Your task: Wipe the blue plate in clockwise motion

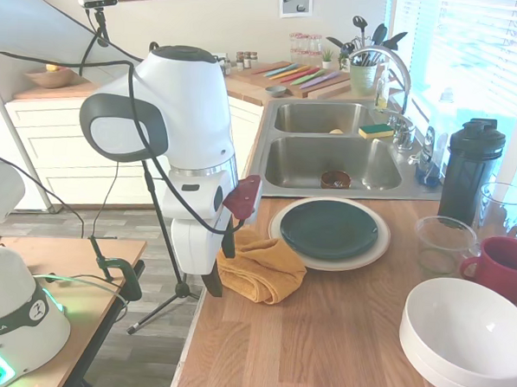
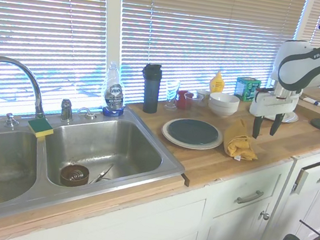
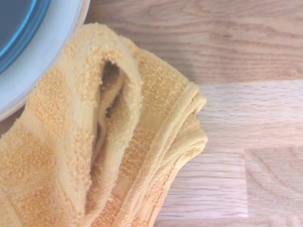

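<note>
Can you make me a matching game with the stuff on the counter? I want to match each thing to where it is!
Things:
1. blue plate
2. yellow towel
3. green sponge
4. red mug

Places:
A. on the sink divider, by the faucet
B. next to the white bowls
C. on top of the cream plate
D. crumpled on the wood counter, below the gripper

Pairs: 1-C, 2-D, 3-A, 4-B

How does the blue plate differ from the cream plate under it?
The blue plate is dark teal and glossy; the cream plate is pale. The blue plate is smaller and lies on top; the cream plate rests on the counter and shows only as a ring. Both are round and flat.
</note>
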Motion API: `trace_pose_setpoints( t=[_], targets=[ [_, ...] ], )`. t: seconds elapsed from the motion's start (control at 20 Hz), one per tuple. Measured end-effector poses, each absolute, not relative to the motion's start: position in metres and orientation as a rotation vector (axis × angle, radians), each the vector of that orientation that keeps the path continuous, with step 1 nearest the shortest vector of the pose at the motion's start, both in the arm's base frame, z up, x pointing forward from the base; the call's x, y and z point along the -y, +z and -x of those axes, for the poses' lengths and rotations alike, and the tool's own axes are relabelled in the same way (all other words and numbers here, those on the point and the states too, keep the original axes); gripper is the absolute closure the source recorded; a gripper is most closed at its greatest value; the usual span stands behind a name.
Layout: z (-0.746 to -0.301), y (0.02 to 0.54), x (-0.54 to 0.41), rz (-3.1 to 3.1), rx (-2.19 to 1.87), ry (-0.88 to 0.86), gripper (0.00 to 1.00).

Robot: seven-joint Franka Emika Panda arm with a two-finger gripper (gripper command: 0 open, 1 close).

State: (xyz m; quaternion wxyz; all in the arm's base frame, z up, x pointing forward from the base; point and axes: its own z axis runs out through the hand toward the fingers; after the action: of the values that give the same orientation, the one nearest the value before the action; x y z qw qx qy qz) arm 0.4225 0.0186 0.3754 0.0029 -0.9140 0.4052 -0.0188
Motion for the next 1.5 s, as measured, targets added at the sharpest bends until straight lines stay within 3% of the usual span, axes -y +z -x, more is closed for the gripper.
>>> trace_pose_setpoints(
  t=[0.9,1.5],
  targets=[
    [-0.432,0.416,-0.076,2.860,-1.167,-0.084,0.00],
    [-0.486,0.375,-0.076,2.759,-1.298,0.128,0.00]
  ],
)
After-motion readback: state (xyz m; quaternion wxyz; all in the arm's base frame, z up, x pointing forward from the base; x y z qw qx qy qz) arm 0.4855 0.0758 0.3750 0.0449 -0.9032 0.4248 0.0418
